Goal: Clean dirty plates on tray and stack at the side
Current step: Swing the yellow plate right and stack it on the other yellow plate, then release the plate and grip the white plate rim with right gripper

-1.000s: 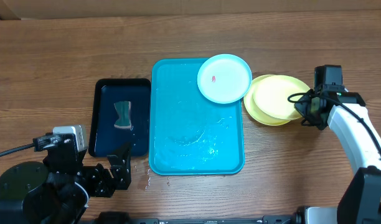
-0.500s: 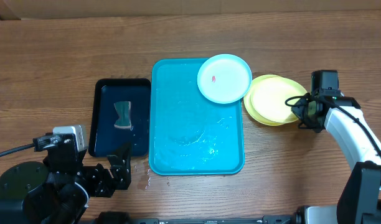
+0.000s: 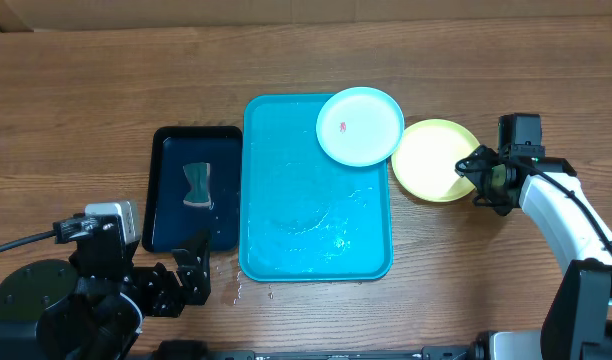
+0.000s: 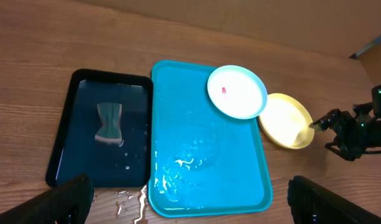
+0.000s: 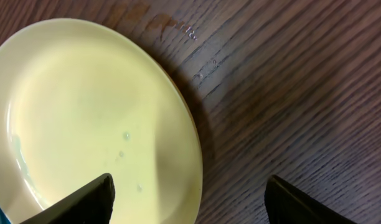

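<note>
A light cyan plate (image 3: 360, 125) with a small red smear rests on the far right corner of the bright blue tray (image 3: 286, 220), overlapping its rim. The same plate (image 4: 237, 92) and the wet tray (image 4: 197, 124) show in the left wrist view. A yellow-green plate (image 3: 434, 160) lies flat on the table just right of the tray. My right gripper (image 3: 474, 172) is open at that plate's right edge. In the right wrist view, the gripper (image 5: 190, 205) straddles the rim of the yellow-green plate (image 5: 97, 118), gripping nothing. My left gripper (image 3: 191, 272) hangs open near the table's front left, holding nothing.
A narrow black tray (image 3: 176, 215) with a grey-green sponge (image 3: 197, 186) in it lies left of the blue tray. Water is spilled on the wood (image 3: 231, 292) at the trays' front edges. The wooden table's back edge meets cardboard.
My right gripper has opened and let go of the yellow-green plate, which has settled squarely onto the one beneath it. The left arm has not moved.
</note>
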Robot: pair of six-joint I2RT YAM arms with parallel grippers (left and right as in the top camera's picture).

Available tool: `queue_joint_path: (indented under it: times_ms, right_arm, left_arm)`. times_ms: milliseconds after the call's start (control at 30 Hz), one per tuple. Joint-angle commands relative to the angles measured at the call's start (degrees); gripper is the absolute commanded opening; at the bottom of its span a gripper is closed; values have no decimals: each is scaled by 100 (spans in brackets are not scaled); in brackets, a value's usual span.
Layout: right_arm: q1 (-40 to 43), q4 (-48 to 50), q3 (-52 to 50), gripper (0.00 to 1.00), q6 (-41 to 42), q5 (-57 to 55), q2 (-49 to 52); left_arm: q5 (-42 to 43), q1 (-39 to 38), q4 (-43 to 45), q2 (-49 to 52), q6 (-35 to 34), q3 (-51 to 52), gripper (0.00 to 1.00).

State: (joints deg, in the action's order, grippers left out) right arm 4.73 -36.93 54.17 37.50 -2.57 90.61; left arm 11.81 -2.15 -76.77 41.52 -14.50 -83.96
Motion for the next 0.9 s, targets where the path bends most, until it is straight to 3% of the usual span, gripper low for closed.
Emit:
queue_joint_path:
  times_ms: [0,300,367,467,533,733,867]
  right_arm:
    - [-22,66,-24,79,-459,411,-2]
    - [-343,409,-24,76,-1209,831,-2]
    - [-610,658,-22,70,-1523,833,-2]
    - [-1043,1067,-22,49,-1897,793,-2]
    - [-1268,1322,-22,42,-1963,669,-2]
    - [-1867,2181,-22,40,-1967,-122,-2]
    - [-2015,2592,-22,47,-1945,-479,4]
  left_arm:
    - [22,0,7,9,13,-57,100]
    - [22,0,7,9,13,-57,100]
    - [22,0,7,9,13,-57,100]
    - [22,0,7,9,13,-57,100]
    - [22,0,7,9,13,-57,100]
    - [22,0,7,9,13,-57,100]
    - [22,0,7,9,13,-57,100]
